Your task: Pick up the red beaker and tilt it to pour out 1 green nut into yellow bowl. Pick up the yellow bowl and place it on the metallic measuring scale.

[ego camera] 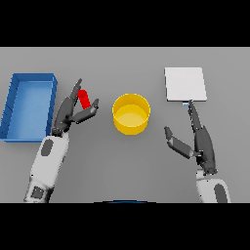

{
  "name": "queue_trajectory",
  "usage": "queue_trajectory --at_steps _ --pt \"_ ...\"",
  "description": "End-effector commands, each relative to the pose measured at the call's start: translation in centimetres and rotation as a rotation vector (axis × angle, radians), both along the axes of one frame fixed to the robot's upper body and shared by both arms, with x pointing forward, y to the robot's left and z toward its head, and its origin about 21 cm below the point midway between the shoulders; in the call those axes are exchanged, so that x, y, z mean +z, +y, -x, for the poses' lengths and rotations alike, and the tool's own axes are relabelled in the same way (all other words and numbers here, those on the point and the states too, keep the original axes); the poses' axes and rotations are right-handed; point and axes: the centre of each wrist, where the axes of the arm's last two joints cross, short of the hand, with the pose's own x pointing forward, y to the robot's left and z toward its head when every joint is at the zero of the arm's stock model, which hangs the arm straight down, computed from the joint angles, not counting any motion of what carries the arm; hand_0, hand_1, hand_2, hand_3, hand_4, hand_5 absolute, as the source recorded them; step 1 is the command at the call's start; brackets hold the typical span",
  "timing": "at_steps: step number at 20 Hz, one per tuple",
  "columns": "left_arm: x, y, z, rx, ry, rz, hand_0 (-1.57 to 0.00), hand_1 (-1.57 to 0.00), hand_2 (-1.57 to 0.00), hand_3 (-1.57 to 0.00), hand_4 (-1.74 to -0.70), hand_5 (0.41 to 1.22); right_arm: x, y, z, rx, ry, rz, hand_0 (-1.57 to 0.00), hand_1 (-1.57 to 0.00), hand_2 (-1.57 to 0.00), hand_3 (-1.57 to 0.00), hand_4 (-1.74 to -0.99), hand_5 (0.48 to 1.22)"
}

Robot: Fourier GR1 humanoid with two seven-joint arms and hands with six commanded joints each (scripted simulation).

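On the flat grey table (pixel 122 161), the left hand (pixel 73 110) is open around the small red cylindrical beaker (pixel 84 98) just left of the round yellow bowl (pixel 131 114), the right hand (pixel 197 139) idles open below the square metallic scale (pixel 184 84); judged pre-pour, needing carry over bowl, then tilt.

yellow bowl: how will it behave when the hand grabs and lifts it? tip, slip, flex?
The yellow bowl is wide, low and straight-walled, so it probably won't tip or roll. It looks rigid and likely light; no nut is visible inside. Its smooth wall may slip in a side pinch. The left hand, open, is nearest.
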Motion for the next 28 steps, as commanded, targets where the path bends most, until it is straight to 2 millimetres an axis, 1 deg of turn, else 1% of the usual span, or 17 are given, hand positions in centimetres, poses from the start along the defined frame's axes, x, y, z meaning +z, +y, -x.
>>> queue_trajectory --at_steps 1,4,7,10,11,12,13,14,15,16,17,18,19,21,22,25,28 --pt "-0.2 -0.1 -0.3 -0.002 -0.002 0.002 0.0 0.0 0.0 0.0 -1.29 0.684 -0.1 -0.3 -0.2 -0.008 0.012 -0.007 0.0 0.0 0.0 0.0 -1.269 0.643" --pt "-0.1 -0.2 -1.0 -0.001 -0.004 0.002 0.0 0.0 0.0 0.0 -1.29 0.683 -0.1 -0.4 0.0 -0.009 0.009 -0.009 0.0 0.0 0.0 0.0 -1.265 0.638" --pt "-0.2 -0.5 -1.6 -0.011 -0.018 0.03 0.0 0.0 0.0 0.0 -1.32 0.692 0.1 -0.7 0.1 -0.014 0.014 -0.002 0.0 0.0 0.0 0.0 -1.264 0.64" --pt "-0.5 -0.8 -2.0 -0.007 -0.023 0.053 0.0 0.0 0.0 0.0 -1.35 0.704 -0.1 -0.1 -0.4 -0.016 0.027 0.002 0.0 0.0 0.0 0.0 -1.261 0.641" --pt "-0.5 -1.3 -2.0 0.001 -0.032 0.077 0.0 -0.03 -0.07 -0.03 -1.38 0.724 -0.2 -0.2 -0.4 -0.015 0.03 0.003 0.0 0.0 0.0 0.0 -1.259 0.642" --pt "-0.7 -1.1 -2.2 0.017 -0.028 0.094 -0.12 -0.15 -0.18 -0.12 -1.41 0.75 -0.2 -0.2 -0.5 -0.021 0.034 0.001 0.0 0.0 0.0 0.0 -1.26 0.642" --pt "-0.7 -0.9 -2.4 0.035 -0.022 0.109 -0.29 -0.33 -0.36 -0.29 -1.45 0.783 -0.3 -0.2 -0.4 -0.019 0.017 0.005 0.0 0.0 0.0 0.0 -1.258 0.644" --pt "-0.8 -1.0 -2.5 0.049 -0.01 0.105 -0.44 -0.48 -0.52 -0.55 -1.45 0.871 -0.1 -0.2 -0.4 -0.021 0.005 0.008 0.0 0.0 0.0 0.0 -1.257 0.645" --pt "-0.7 -1.2 -2.6 0.049 -0.004 0.091 -0.66 -0.7 -0.73 -0.72 -1.5 0.941 -0.2 -0.3 -0.1 -0.026 0.007 0.009 0.0 0.0 0.0 0.0 -1.255 0.644" --pt "-0.7 -1.5 -2.7 0.046 -0.007 0.08 -0.84 -0.87 -0.9 -0.84 -1.54 0.997 0.0 -0.5 -0.1 -0.029 0.003 0.007 0.0 0.0 0.0 0.0 -1.256 0.646" --pt "-0.7 -1.9 -2.8 0.03 -0.016 0.066 -0.99 -1.01 -1.03 -0.93 -1.57 1.042 -0.5 -0.2 -0.1 -0.022 0.02 0.008 0.0 0.0 0.0 0.0 -1.254 0.645" --pt "-0.4 -2.2 -3.0 0.019 -0.01 0.052 -1.11 -1.12 -1.14 -0.97 -1.6 1.078 -0.7 -0.4 0.1 -0.025 0.021 0.004 0.0 0.0 0.0 0.0 -1.252 0.644" --pt "-0.5 -2.4 -3.0 0.01 -0.017 0.039 -1.2 -1.21 -1.23 -1.09 -1.57 1.106 -0.4 -0.7 0.1 -0.026 0.02 0.002 0.0 0.0 0.0 0.0 -1.25 0.643" --pt "-0.7 -2.1 -2.7 0.0 -0.027 0.043 -1.33 -1.34 -1.35 -1.27 -1.52 1.148 0.0 -0.1 -0.2 -0.017 0.011 -0.009 0.0 0.0 0.0 0.0 -1.259 0.646" --pt "-0.7 -2.2 -2.7 0.005 -0.025 0.043 -1.38 -1.39 -1.4 -1.33 -1.51 1.162 -0.1 -0.4 0.1 -0.02 0.015 0.001 0.0 0.0 0.0 0.0 -1.257 0.645" --pt "-0.3 -2.7 -2.8 0.037 -0.053 0.087 -1.47 -1.48 -1.48 -1.45 -1.62 1.14 -0.1 -0.5 -0.1 -0.028 0.019 -0.012 0.0 0.0 0.0 0.0 -1.26 0.643" --pt "1.1 -2.7 -3.3 0.06 -0.103 0.131 -1.52 -1.52 -1.52 -1.51 -1.68 1.122 -0.4 -0.6 0.1 -0.03 0.009 0.005 0.0 0.0 0.0 0.0 -1.258 0.646"
